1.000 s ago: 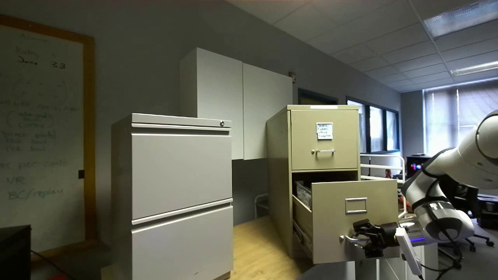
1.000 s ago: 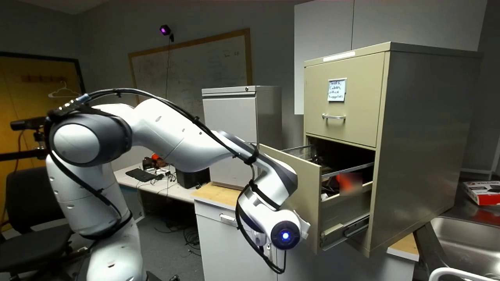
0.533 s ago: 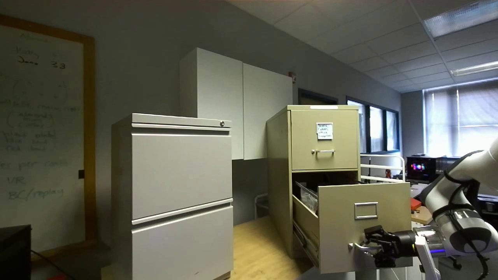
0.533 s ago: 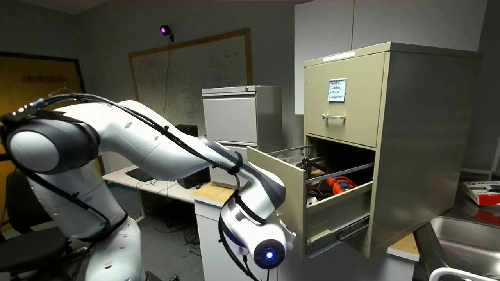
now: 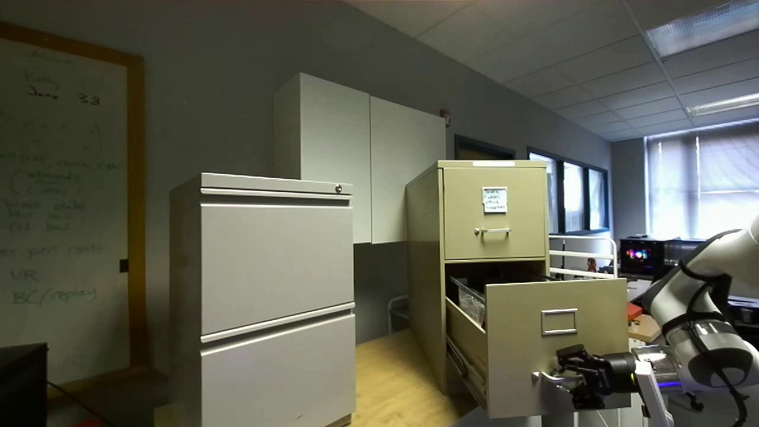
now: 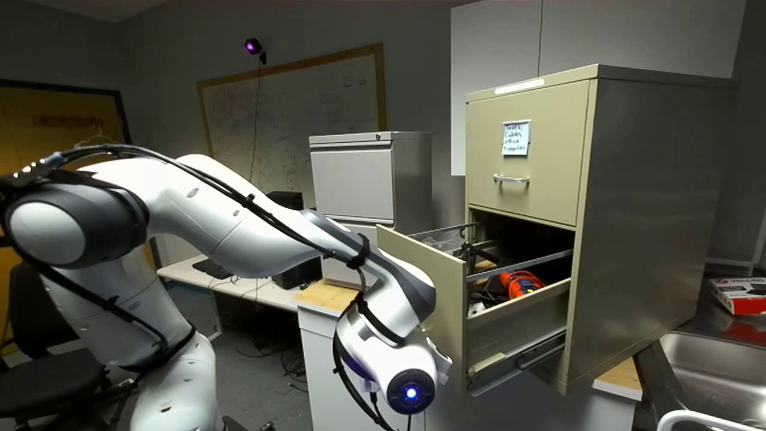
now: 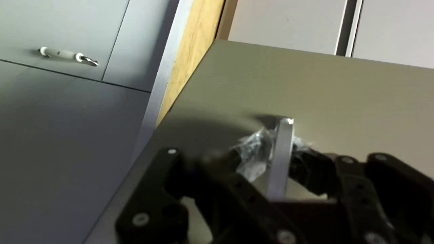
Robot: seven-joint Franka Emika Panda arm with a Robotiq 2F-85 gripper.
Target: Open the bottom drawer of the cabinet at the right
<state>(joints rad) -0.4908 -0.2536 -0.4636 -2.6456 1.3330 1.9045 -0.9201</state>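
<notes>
The beige cabinet (image 5: 422, 284) stands at the right with its top drawer closed. Its bottom drawer (image 5: 513, 341) is pulled well out, and the inside shows in both exterior views. My gripper (image 7: 278, 152) is shut on the drawer's silver handle (image 7: 280, 169) in the wrist view. Clear film covers the black fingertips (image 7: 253, 161) on either side of the bar. In an exterior view the gripper (image 5: 570, 378) meets the handle (image 5: 544, 376) from the right. The wrist and drawer front hide the fingers from the opposite side.
Inside the drawer lie an orange tool (image 6: 522, 284) and dark items. A grey two-drawer cabinet (image 5: 276, 255) stands left on the wooden counter (image 5: 385, 365), below white wall cupboards (image 5: 338, 148). Beside the beige cabinet is a metal sink (image 6: 718, 365). The arm (image 6: 383, 287) stretches before the drawer.
The bottom drawer has slid further out of the cabinet, with the gripper staying on its handle and the arm drawing back. Over the last half second it has moved only very slightly.
</notes>
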